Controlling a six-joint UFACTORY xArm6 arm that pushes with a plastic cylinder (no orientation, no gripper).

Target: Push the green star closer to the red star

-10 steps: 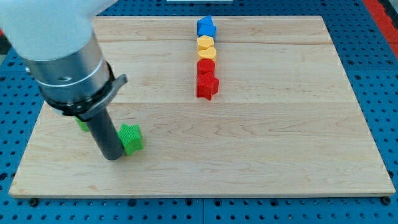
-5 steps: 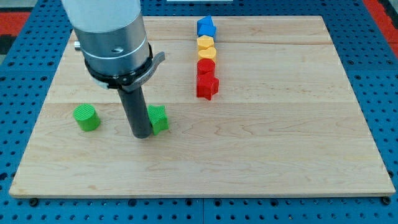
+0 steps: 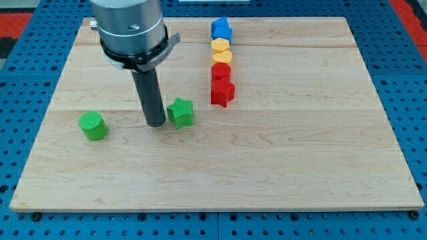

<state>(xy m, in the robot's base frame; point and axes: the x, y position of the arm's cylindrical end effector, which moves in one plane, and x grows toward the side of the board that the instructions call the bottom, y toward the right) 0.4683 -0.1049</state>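
Green star [image 3: 181, 112] just to the view's right of my tip [image 3: 156, 124], apparently touching; red star [image 3: 222, 93] farther up and right on the desk [image 3: 300, 153]. No jaws: plain rod.

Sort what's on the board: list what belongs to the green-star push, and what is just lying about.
Belongs to the job:
- green star
- red star
- my tip, just at the view's left of the green star

Just lying about:
- green cylinder
- red block
- two yellow blocks
- two blue blocks
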